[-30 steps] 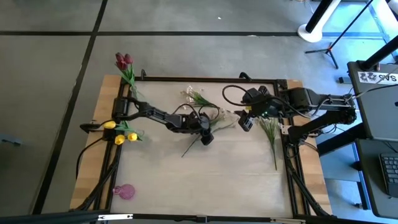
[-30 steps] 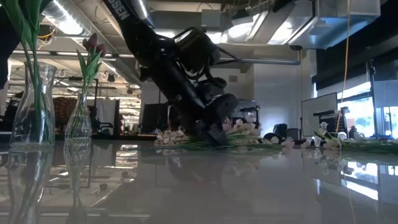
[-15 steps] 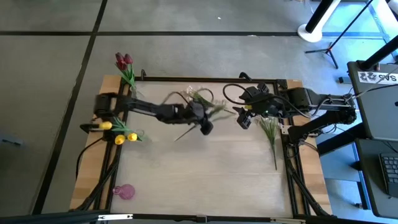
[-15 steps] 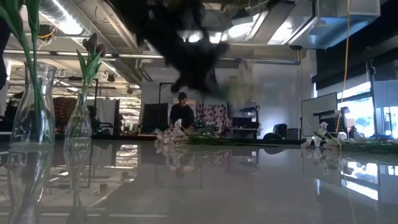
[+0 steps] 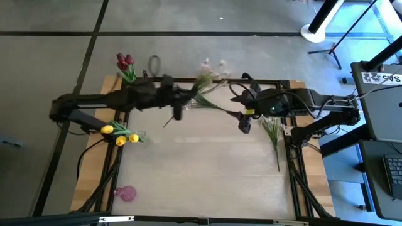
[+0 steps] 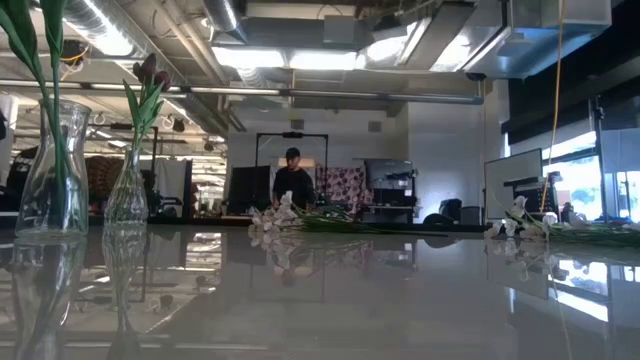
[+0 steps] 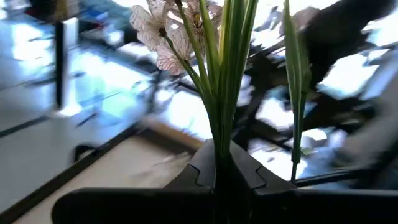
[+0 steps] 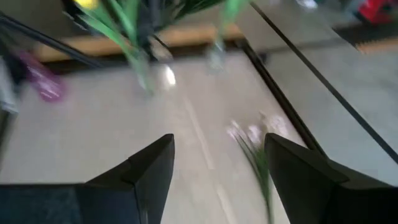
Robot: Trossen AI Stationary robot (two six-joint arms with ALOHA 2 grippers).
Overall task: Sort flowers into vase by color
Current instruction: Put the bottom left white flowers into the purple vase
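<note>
In the high view we see the left arm stretched almost level across the upper part of the frame, its left gripper [image 5: 178,108] near the table's [image 5: 207,169] far rail. Its fingers [image 7: 245,175] are clamped together on the green stalks of a white blossom spray [image 5: 204,85]. The spray's long axis runs from lower left to upper right in that frame, blossoms over the far rail, a loose stalk end trailing down left. In the left wrist view the stalks rise straight out of the closed jaws, pale blossoms [image 7: 163,37] at upper left.

The right arm reaches in from the right edge, its right gripper [image 5: 245,124] above the table, fingers [image 8: 146,171] spread apart and holding nothing.
</note>
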